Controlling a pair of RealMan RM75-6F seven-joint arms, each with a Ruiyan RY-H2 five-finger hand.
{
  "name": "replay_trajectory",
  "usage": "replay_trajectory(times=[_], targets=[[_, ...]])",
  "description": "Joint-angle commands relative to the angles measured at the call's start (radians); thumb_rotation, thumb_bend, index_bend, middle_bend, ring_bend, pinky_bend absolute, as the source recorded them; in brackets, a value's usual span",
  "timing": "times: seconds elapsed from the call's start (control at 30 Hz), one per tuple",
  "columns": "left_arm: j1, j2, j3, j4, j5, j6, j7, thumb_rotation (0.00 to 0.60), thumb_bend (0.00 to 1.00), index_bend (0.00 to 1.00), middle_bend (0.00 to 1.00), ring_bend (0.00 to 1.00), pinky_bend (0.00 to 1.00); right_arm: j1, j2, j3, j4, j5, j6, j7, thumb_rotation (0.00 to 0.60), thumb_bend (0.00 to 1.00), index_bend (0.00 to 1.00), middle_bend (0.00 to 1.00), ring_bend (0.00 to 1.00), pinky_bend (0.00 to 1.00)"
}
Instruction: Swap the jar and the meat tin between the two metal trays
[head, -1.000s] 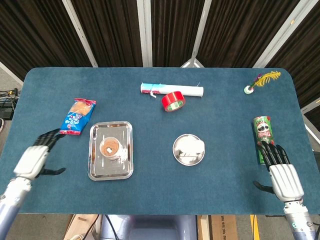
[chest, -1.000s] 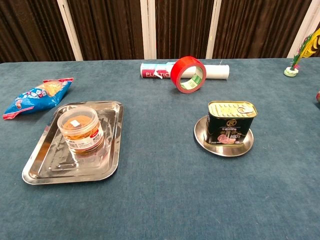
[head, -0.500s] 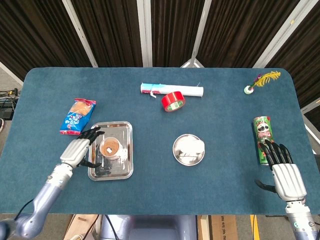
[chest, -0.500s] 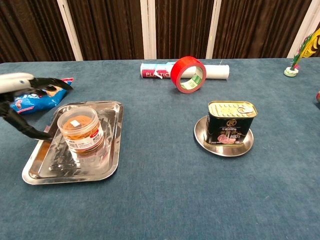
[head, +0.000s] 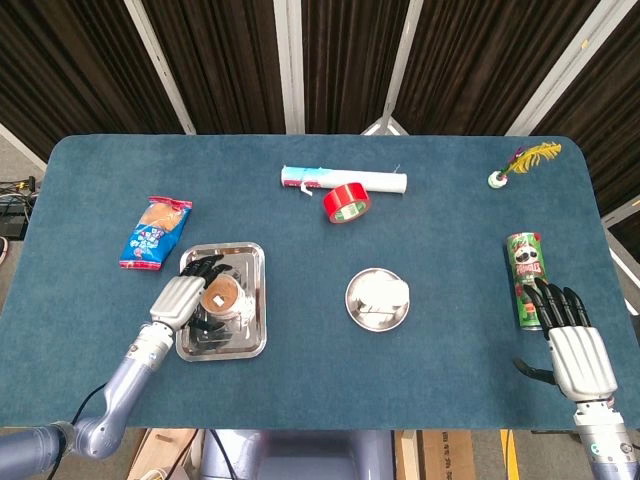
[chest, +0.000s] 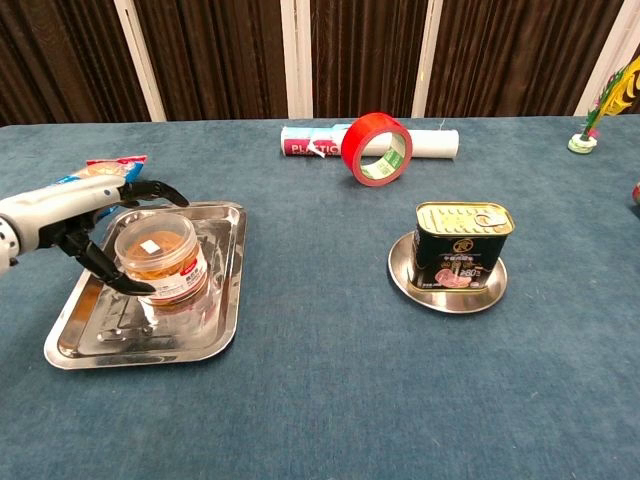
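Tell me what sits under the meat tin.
The meat tin stands on a round metal tray, whose rim shows around the tin's base. The middle of the tray is covered by the tin, so whether anything else lies there cannot be seen.

A red tape roll leans against a white plastic-wrap box at the far side of the blue tabletop; a snack packet lies left, a green crisps can and feathered shuttlecock right
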Motion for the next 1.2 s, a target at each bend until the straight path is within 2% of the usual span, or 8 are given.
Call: replay_trajectory(times=[0.03,0.3,0.57,0.8,0.9,0.97,1.07,1.2], targets=[[-0.008,-0.012,0.011,0.021,0.018,-0.005,-0.01,0.6,0.23,0.23,0.11,0.05,0.09,0.0,-0.001,0.001,-0.001,0.002,-0.001,-0.001,0.6,0.01,0.0,0.0,0.0,0.0],[-0.012,-0.035,0.016,0.062,0.025,0.013,0.0,0.6,0.45,0.33,0.29,0.22,0.24,0.0,-0.003,0.002,-0.004,0.006,-0.003,-0.001,0.6,0.01,0.0,0.0,0.0,0.0],[-0.009,-0.008,-0.017,0.031,0.048,0.058,-0.049,0.6,0.47,0.34,0.32,0.25,0.26,-0.002,-0.005,0.002,-0.006,0.004,0.001,-0.003,0.6,0.01,0.0,0.0,0.0,0.0],[-0.057,0.077,-0.117,-0.109,0.034,0.077,-0.019,0.6,0.47,0.35,0.31,0.25,0.26,0.002,-0.011,0.007,0.003,0.021,-0.012,-0.004,0.6,0.01,0.0,0.0,0.0,0.0],[-0.111,0.06,-0.162,-0.115,-0.021,0.042,0.035,0.6,0.47,0.36,0.3,0.24,0.26,0.006,-0.017,0.013,0.012,0.039,-0.023,-0.011,0.6,0.01,0.0,0.0,0.0,0.0],[-0.174,0.025,-0.192,-0.08,-0.114,-0.014,0.104,0.6,0.47,0.36,0.28,0.24,0.26,0.012,-0.024,0.017,0.018,0.054,-0.036,-0.02,0.6,0.01,0.0,0.0,0.0,0.0],[-0.272,-0.052,-0.225,0.009,-0.26,-0.082,0.191,0.6,0.47,0.36,0.28,0.24,0.26,0.02,-0.036,0.022,0.027,0.073,-0.053,-0.04,0.6,0.01,0.0,0.0,0.0,0.0],[-0.366,-0.157,-0.226,0.146,-0.364,-0.121,0.265,0.6,0.46,0.36,0.26,0.23,0.26,0.027,-0.048,0.028,0.036,0.092,-0.068,-0.057,0.6,0.01,0.0,0.0,0.0,0.0]])
